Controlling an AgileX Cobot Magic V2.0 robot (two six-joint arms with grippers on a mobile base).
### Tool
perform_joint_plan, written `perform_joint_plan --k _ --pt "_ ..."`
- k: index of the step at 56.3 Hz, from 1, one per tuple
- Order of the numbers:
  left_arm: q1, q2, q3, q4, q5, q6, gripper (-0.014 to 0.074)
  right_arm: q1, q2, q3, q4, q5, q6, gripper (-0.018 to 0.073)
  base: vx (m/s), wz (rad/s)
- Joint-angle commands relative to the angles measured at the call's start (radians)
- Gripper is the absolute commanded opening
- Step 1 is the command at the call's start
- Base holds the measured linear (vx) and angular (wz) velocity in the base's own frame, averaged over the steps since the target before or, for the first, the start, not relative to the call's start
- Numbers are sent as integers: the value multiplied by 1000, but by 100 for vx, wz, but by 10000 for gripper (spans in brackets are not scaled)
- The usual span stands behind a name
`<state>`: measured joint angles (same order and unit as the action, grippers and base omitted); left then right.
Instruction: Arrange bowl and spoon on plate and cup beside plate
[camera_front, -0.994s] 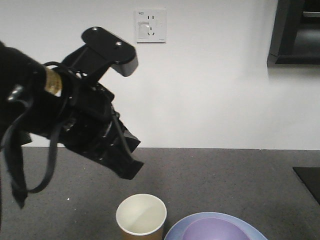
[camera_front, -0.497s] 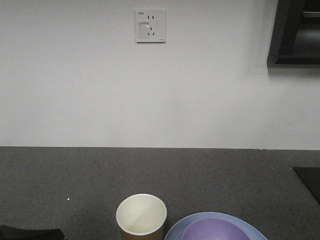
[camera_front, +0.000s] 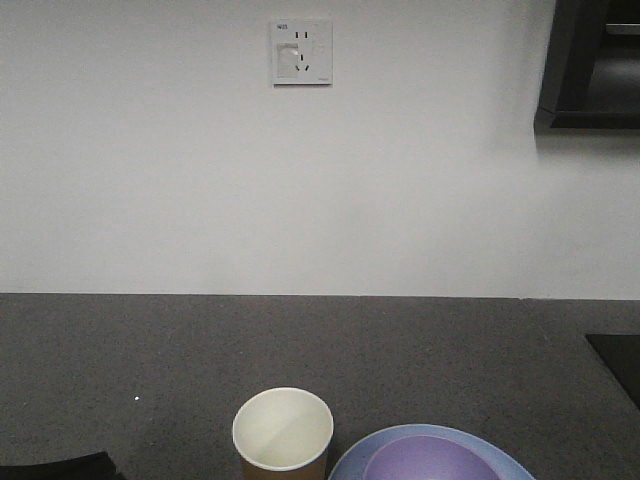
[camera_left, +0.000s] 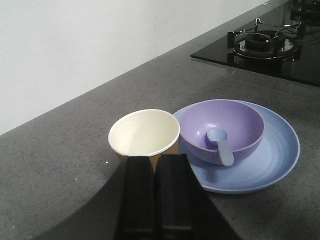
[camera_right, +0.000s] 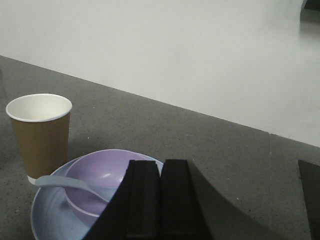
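Nearest the left wrist camera, the left gripper (camera_left: 155, 162) shows its two black fingers pressed flat together with nothing between them, held well above the table and well back from the small brown kraft paper cup (camera_left: 144, 134). That cup stands upright on the dark grey speckled countertop (camera_left: 60, 150), its cream-white inside bare, just beside the left rim of the round light blue plate (camera_left: 272, 165); whether cup and plate touch cannot be told. On the plate sits the small round lavender-purple plastic bowl (camera_left: 221, 129), and the small pale blue-white plastic spoon (camera_left: 220, 145) lies in it, scoop down on the bowl's floor, handle leaning out over the near rim. From the right wrist view, the right gripper (camera_right: 160, 167) is likewise closed finger to finger, gripping nothing, well above the table and away from the plate. Farther back on the right lies a black glass gas hob (camera_left: 265, 47) with a burner. Beyond the counter rises a plain white wall (camera_front: 200, 180) carrying a white socket plate (camera_front: 300, 51).
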<state>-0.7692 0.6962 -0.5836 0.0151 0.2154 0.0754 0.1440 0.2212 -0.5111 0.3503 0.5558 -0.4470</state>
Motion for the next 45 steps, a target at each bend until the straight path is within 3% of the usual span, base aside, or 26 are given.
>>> perform_joint_plan --k 1,20,26,37,45 --pt "-5 -5 -27 -8 -88 -9 -3 -2 11 -27 14 -88 -9 -8 0 0" --pt "-5 -5 -23 -8 -91 -9 -3 -2 11 -27 14 -88 -9 -8 0 0" --pt "7 -13 22 -6 -150 3 -3 -2 11 -27 14 -88 -9 -8 0 0" --pt "187 -138 242 -9 -398 8 -3 -2 11 -27 15 -87 -9 -8 0 0" --pt "342 -337 440 -15 -444 -11 -3 -2 11 -27 15 -87 -9 -8 0 0"
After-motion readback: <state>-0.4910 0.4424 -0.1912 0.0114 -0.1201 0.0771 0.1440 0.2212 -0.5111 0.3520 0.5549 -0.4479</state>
